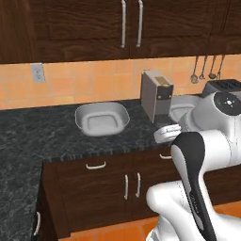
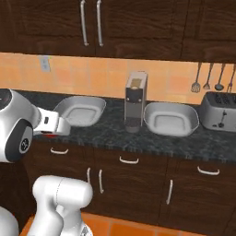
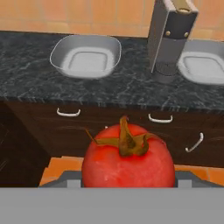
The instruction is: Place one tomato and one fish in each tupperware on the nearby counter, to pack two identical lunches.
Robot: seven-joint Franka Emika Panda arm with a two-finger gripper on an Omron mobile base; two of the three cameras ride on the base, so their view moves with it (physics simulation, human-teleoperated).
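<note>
Right under my lens sits one tomato [image 3: 128, 159], round, glossy red, with a dry olive-brown stem and curling sepals on top. It sits between my claw's fingers and they show beside it in the hand view. From the right base view a sliver of red shows beneath my white wrist block, where my claw [image 2: 47, 134] hangs in front of the drawers, short of the counter's edge. So my claw is pinching the tomato, jaws partly apart around it.

Beyond it runs one counter [image 3: 30, 78], dark speckled stone with a matte, mottled grain, over brown wooden drawers with curved white handles [image 3: 68, 113].

On that stone I count two tupperware trays, both pale grey, shallow, rounded rectangles with raised rims and smooth bare floors. The left tupperware [image 3: 85, 55] stands well apart from the right tupperware [image 3: 202, 66].

Between the two trays rises one tall boxy grey appliance [image 2: 135, 101], a coffee machine by its look, upright, with a dark front panel.

Further right stands one silver toaster [image 2: 221, 110], slotted on top, just beside the right tray. Above it four thin metal utensils [image 2: 208, 76] hang on the orange tiled wall, with one pale wall socket [image 2: 44, 63] to the left.
</note>
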